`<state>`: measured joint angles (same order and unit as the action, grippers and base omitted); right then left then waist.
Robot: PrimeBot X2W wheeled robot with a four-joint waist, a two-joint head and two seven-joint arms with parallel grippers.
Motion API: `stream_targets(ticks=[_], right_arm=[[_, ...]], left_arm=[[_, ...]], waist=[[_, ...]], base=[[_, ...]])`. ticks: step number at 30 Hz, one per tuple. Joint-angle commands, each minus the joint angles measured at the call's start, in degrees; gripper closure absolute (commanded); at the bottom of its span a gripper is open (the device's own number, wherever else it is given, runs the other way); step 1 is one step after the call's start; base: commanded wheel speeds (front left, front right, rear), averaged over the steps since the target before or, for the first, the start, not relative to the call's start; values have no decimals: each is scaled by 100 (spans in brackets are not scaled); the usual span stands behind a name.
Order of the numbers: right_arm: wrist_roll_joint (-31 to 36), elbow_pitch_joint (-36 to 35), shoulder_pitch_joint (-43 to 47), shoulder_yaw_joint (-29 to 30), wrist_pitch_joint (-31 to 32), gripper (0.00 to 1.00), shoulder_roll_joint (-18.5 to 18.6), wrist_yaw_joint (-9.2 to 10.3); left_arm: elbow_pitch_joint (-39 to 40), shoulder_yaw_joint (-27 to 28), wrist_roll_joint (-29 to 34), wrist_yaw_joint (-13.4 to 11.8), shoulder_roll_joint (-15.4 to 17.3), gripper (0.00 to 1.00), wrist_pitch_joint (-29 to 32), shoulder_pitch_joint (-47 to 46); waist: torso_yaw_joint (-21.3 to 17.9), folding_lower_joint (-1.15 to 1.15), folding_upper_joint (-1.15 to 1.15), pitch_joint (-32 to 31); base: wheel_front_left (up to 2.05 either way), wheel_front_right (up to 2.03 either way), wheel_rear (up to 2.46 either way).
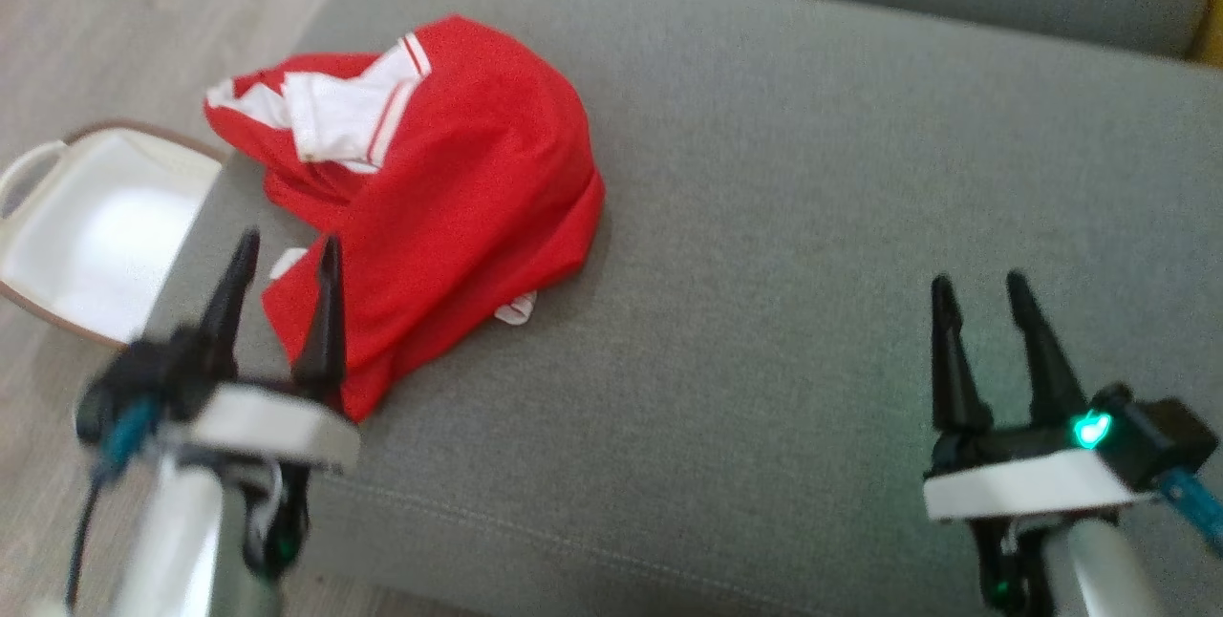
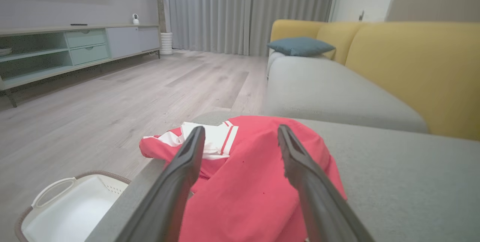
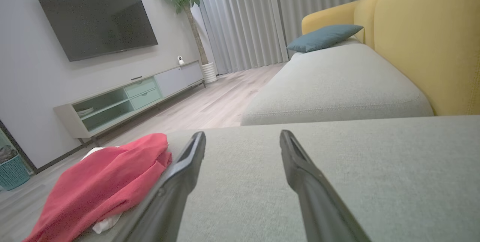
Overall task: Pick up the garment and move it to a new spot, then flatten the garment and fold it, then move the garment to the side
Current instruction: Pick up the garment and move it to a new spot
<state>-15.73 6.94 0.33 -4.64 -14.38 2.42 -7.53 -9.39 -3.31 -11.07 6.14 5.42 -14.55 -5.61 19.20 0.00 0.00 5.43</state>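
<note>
- Item: red garment (image 1: 449, 206) with white, red-striped trim. It lay in a crumpled heap, neither flattened nor folded.
- Location: on the far left part of the grey sofa seat (image 1: 783, 244), with its left edge at the seat's rim. A white laundry basket (image 1: 96, 132) stood on the floor just beyond that rim.
- Progress, as judged: no step looked complete. The garment was not lifted, so the pick-up, the move to a new spot, the flattening, the folding and the final shift to the side all remained to do.
- Left tool (image 1: 291, 238): jaws spread wide and holding nothing. In the head view it stood at the near left corner of the heap, its right finger crossing the red hem. Whether it touched the cloth could not be told, as that view was blurred there. In the left wrist view the fingers pointed straight at the heap, with red cloth showing between them.
- Right tool (image 1: 979, 281): jaws spread wide and holding nothing. It stood over bare seat on the near right, well apart from the garment. In the right wrist view the heap lay off to the left of its fingers.
- Likely first contact, as judged: the left tool, being the nearer.
</note>
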Motion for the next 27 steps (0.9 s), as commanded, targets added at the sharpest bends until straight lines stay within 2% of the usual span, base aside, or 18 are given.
stream_targets(ticks=[1, 6, 11, 14, 19, 24, 25, 26, 27], right_arm=[[125, -295, -336, -53, -62, 0, 45, 4], [339, -605, -544, 289, -62, 0, 45, 4], [437, -828, -773, 444, -62, 0, 45, 4], [483, -885, -854, 470, -62, 0, 45, 4], [478, -942, -930, 462, -62, 0, 45, 4], [461, -974, -1002, 438, -62, 0, 45, 4], [457, -983, -1025, 442, -62, 0, 45, 4], [456, -983, -1032, 450, -62, 0, 45, 4], [453, -980, -1037, 457, -62, 0, 45, 4]], left_arm=[[6, 79, 106, 37, 264, 0, 36, -610], [-659, -181, -136, 113, 659, 0, 746, -1823], [-1358, -849, -467, 132, 1240, 0, 1868, -2836], [-1667, -1196, -733, 133, 1558, 0, 2316, -3332], [-2243, -1509, -1046, 134, 1879, 0, 2789, -3889], [-2766, -1690, -1259, 134, 2045, 0, 2855, -4247], [-2971, -1766, -1328, 134, 2086, 5, 2817, -4354], [-3059, -1796, -1357, 134, 2090, 61, 2786, -4398], [-3131, -1815, -1385, 134, 2082, 100, 2749, -4434]], waist=[[-202, 0, 0, 484], [-406, 0, 0, 1066], [-641, 0, 0, 1510], [-747, 0, 0, 1696], [-896, 0, 0, 1931], [-1005, 0, 0, 2092], [-1029, 0, 0, 2132], [-1035, 0, 0, 2141], [-1038, 0, 0, 2143]], base=[[0, 0, 0], [0, 0, 0], [0, 0, 0], [0, 0, 0], [0, 0, 0], [0, 0, 0], [0, 0, 0], [0, 0, 0], [0, 0, 0]])
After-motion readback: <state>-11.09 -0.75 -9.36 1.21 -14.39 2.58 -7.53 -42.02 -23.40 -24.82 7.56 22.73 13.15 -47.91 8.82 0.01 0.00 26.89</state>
